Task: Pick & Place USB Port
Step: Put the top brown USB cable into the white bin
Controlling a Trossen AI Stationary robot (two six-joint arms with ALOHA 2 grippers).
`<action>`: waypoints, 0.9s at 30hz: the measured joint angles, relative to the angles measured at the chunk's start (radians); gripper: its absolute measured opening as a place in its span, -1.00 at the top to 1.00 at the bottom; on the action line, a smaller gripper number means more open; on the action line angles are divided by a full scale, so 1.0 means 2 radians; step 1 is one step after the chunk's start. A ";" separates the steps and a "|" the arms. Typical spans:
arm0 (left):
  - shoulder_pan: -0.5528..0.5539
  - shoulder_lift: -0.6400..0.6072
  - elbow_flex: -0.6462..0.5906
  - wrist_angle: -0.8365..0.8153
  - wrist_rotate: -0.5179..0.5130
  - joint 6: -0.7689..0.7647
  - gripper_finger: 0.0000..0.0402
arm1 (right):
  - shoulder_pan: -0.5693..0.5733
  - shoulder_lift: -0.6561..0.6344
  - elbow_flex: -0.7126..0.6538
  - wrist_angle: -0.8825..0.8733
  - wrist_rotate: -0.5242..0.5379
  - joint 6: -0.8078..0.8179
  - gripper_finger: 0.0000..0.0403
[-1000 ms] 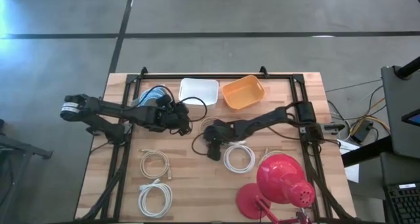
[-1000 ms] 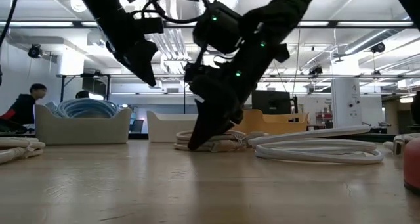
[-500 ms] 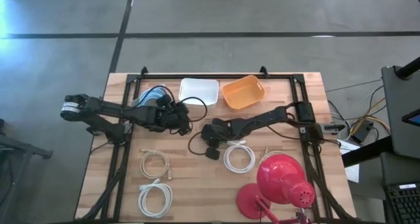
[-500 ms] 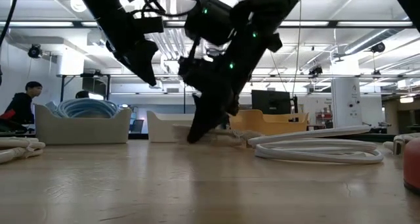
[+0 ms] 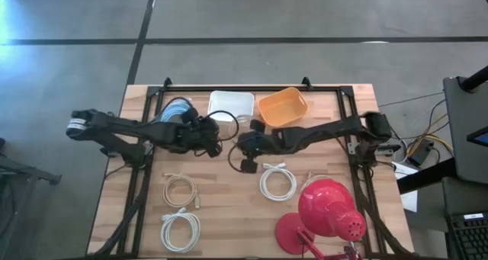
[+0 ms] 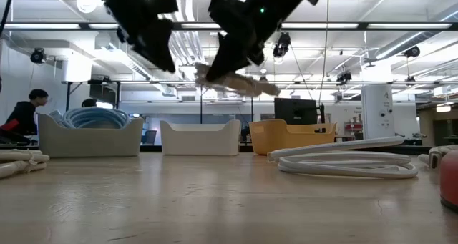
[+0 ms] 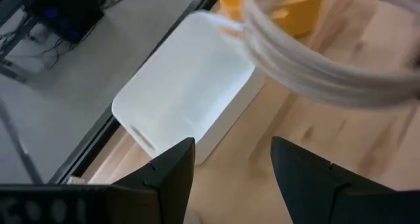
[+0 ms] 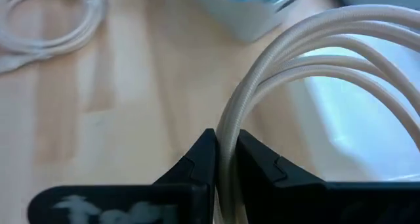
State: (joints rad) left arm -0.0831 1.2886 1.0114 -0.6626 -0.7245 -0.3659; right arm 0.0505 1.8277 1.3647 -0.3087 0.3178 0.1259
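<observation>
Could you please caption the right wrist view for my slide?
Right gripper shut on coiled white cable, lifted above the wooden table.

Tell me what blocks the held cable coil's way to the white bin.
Nothing visible does. The right gripper holds the white cable coil clear above the table, and the white bin is empty just beyond. The left gripper hovers open beside the path, not across it.

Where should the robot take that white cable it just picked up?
Probably onward to the white bin. The right gripper is shut on the coiled white cable, lifted clear of the table, and that bin lies close ahead.
</observation>
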 joint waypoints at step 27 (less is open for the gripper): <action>-0.025 -0.048 -0.001 -0.013 0.000 -0.033 -0.06 | -0.123 0.162 0.019 0.351 0.000 -0.047 0.79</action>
State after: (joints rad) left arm -0.1341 1.1920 1.0096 -0.6894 -0.7238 -0.4313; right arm -0.1958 2.1521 1.4019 0.3925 0.3173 0.0323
